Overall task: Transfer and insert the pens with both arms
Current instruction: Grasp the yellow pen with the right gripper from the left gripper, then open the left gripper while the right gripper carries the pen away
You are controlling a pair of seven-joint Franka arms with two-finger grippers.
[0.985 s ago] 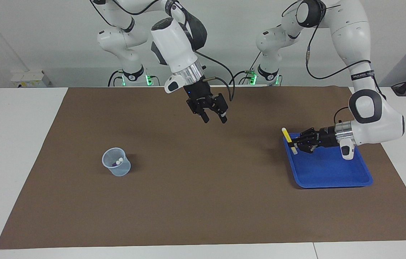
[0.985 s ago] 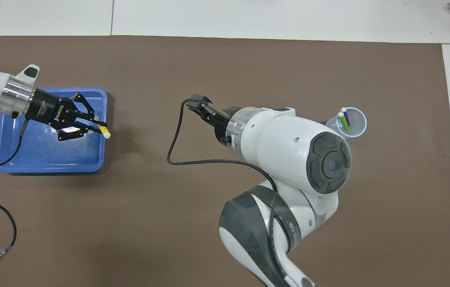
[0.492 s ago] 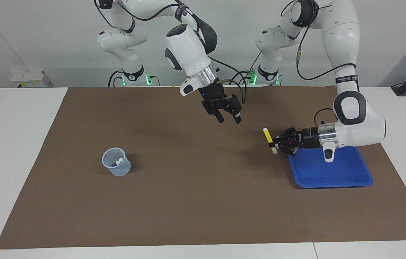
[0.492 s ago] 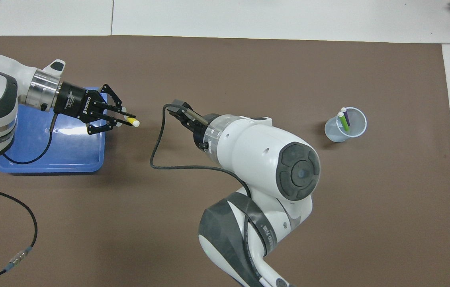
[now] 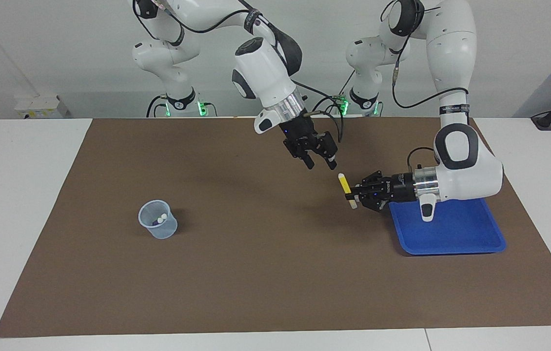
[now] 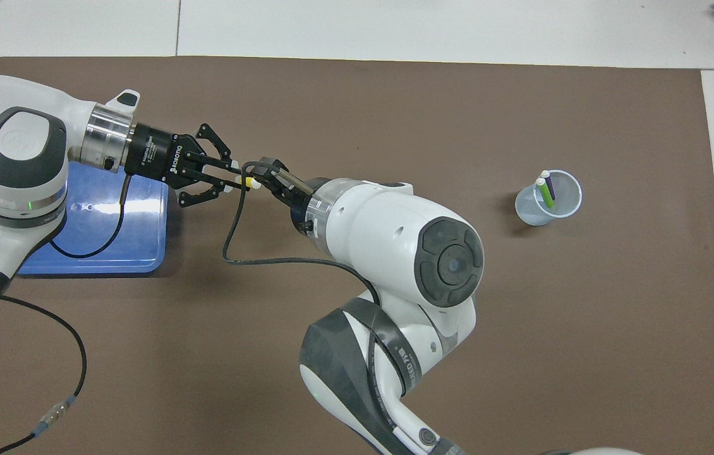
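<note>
Brown mat; left pincer grips yellow pen; right pincer seemingly parted.

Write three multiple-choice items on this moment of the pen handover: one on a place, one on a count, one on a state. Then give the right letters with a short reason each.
1. Where is the yellow pen?
A. lying in the blue tray
B. held up over the brown mat, between the tray and the right tool
C. standing in the clear cup

2. How many pens stand in the clear cup?
A. none
B. two
C. three

3. How is the left tool?
A. shut on the yellow pen
B. open and empty
C. shut on the tray's rim

Answers: 1 B, the facing view shows the pen off the tray, near the right tool's tips. 2 B, the overhead view shows a green pen and a purple pen in it. 3 A, its fingertips clamp the pen's lower part.
</note>
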